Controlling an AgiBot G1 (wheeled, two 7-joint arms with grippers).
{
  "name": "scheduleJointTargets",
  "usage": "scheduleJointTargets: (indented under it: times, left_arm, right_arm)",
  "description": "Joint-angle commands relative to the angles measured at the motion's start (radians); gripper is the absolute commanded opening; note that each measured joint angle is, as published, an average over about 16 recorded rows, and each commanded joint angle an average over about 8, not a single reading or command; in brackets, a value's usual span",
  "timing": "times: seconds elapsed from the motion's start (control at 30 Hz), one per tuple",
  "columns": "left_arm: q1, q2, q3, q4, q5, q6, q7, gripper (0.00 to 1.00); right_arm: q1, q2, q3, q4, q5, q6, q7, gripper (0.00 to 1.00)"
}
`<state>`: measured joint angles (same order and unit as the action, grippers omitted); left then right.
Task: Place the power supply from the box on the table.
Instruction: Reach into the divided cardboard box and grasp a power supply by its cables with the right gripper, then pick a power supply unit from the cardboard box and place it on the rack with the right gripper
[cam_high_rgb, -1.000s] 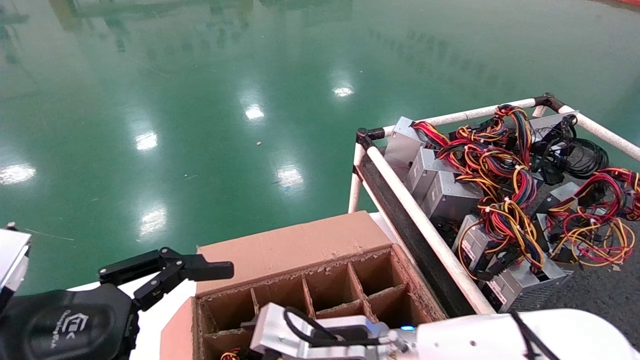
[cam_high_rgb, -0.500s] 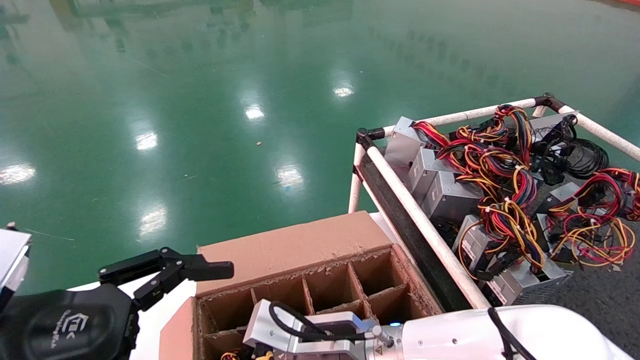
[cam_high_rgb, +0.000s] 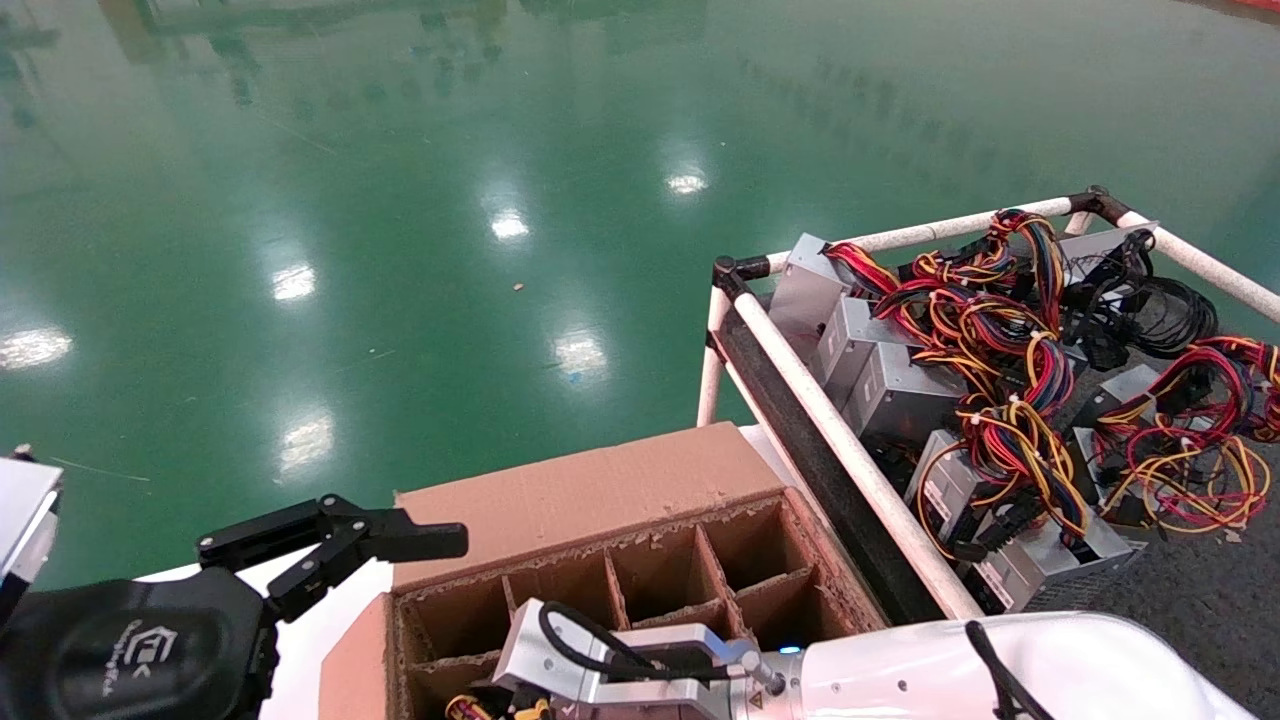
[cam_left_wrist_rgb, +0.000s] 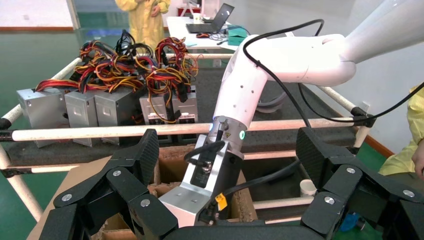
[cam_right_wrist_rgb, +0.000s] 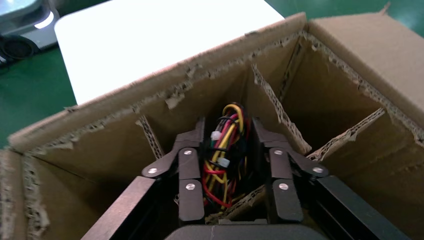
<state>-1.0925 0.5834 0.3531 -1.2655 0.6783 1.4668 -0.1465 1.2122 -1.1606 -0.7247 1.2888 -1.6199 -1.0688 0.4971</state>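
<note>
The box (cam_high_rgb: 600, 495) is a brown carton with a ragged divider grid (cam_right_wrist_rgb: 280, 107), at the bottom centre of the head view. My right gripper (cam_right_wrist_rgb: 227, 124) reaches down into one of its near cells, closing on the yellow, red and black wire bundle of a power supply (cam_right_wrist_rgb: 224, 150). The unit's metal body is hidden. A bit of its wires (cam_high_rgb: 470, 708) shows beside the right wrist. The table (cam_high_rgb: 845, 445), dark with a white pipe rail, stands to the right of the box. My left gripper (cam_high_rgb: 340, 545) hovers open, left of the box, holding nothing.
Several grey power supplies (cam_high_rgb: 900, 390) with tangled coloured wires (cam_high_rgb: 1010, 340) lie on the table, filling its far and left side. A bare dark patch (cam_high_rgb: 1200, 590) is nearer. Green floor lies beyond. A white surface (cam_right_wrist_rgb: 165, 35) sits under the box.
My right wrist has shifted a little to the left over the box. More of the yellow and red wires show beside it. The left arm has not moved.
</note>
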Motion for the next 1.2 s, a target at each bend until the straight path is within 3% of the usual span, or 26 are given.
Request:
scheduleJointTargets:
  times: [0.03, 0.37, 0.87, 1.2]
  left_arm:
    - [0.0, 0.0, 0.0, 0.0, 0.0, 0.0, 0.0, 1.0]
    - [0.0, 0.0, 0.0, 0.0, 0.0, 0.0, 0.0, 1.0]
    - [0.0, 0.0, 0.0, 0.0, 0.0, 0.0, 0.0, 1.0]
    - [0.0, 0.0, 0.0, 0.0, 0.0, 0.0, 0.0, 1.0]
  right_arm:
    - [-0.001, -0.001, -0.003, -0.003, -0.011, 0.005, 0.002, 0.0]
    - [0.014, 0.008, 0.018, -0.015, 0.032, -0.013, 0.096, 0.0]
    - [0.065, 0.05, 0.087, -0.031, 0.197, -0.078, 0.461, 0.0]
    - [0.11, 0.11, 0.158, 0.013, 0.324, -0.106, 0.613, 0.0]
